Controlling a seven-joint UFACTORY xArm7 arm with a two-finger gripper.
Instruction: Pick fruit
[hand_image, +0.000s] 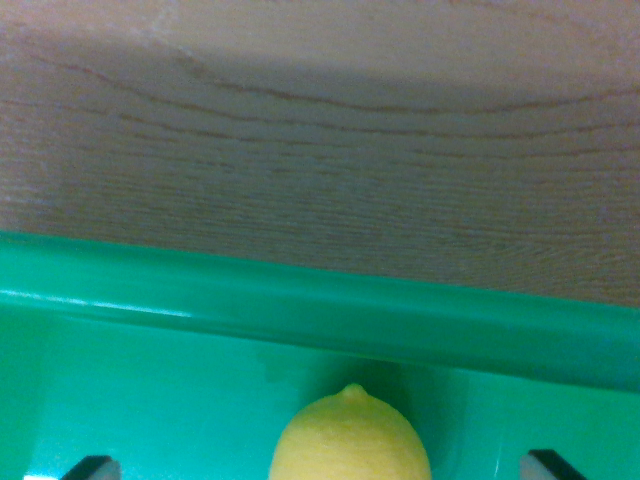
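A yellow lemon lies in a green container at the bottom middle of the wrist view, its pointed tip towards the container's rim. Only the dark tips of my gripper show, one fingertip at the view's lower left and the other at the lower right. The gripper is open, with the lemon between the fingers and a wide gap on each side. The lemon's lower part is cut off by the frame's edge.
The container's thick green rim runs across the view just beyond the lemon. Past it lies a wooden table top with visible grain.
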